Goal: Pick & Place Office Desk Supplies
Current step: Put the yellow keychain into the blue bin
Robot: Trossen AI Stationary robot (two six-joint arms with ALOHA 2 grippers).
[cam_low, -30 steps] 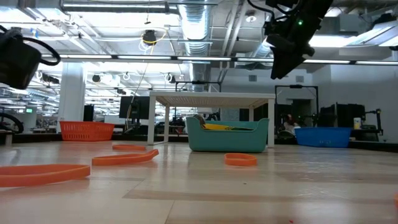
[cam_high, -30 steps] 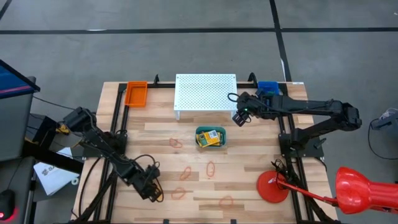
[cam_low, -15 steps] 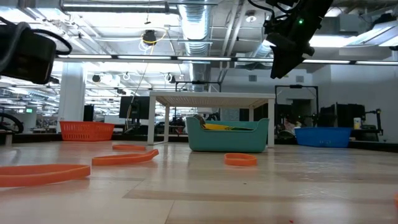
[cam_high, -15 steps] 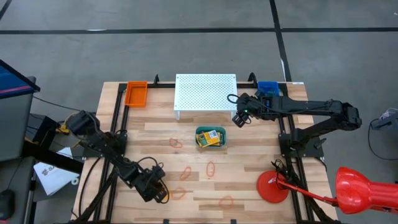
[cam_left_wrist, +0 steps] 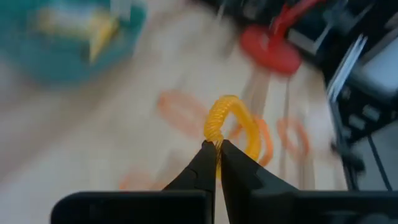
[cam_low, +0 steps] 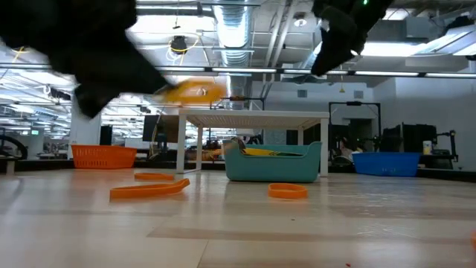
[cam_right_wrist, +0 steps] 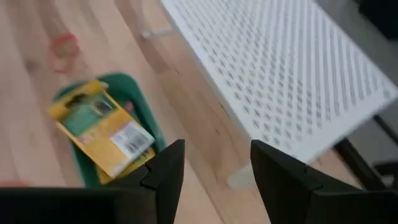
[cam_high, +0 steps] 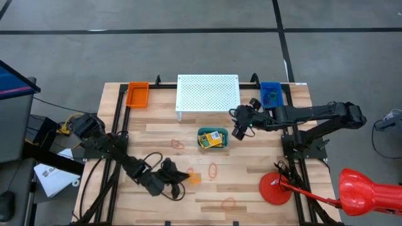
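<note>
My left gripper (cam_high: 186, 177) hangs low over the table's near middle, shut on an orange rubber band (cam_left_wrist: 233, 124); in the low view the band is a blur (cam_low: 195, 91). More orange rubber bands lie flat on the wood (cam_high: 178, 144) (cam_high: 213, 169) (cam_high: 228, 203). A yellow-and-green crayon box (cam_right_wrist: 102, 134) lies in the green tray (cam_high: 202, 143). My right gripper (cam_right_wrist: 214, 168) is open in the air just right of the tray (cam_high: 239, 132), with nothing between its fingers. My left gripper pinches one spot of the band's loop (cam_left_wrist: 215, 142) between its two fingertips. The fingers slant only a little downward, pointing toward the table's right. The rest of the loop stands out beyond the fingertips, lifted clear of the table.
A white perforated stand (cam_high: 208, 93) stands at the far middle, with an orange bin (cam_high: 137, 94) to its left and a blue bin (cam_high: 271, 93) to its right. A red round disc (cam_high: 275, 188) lies at the near right.
My left gripper has shut on a band near the front edge, lifted it off the wood, swung toward the table's right and tipped from pointing down to nearly level. My right gripper, still open, has moved from beside the stand toward the near edge, next to the green tray.
</note>
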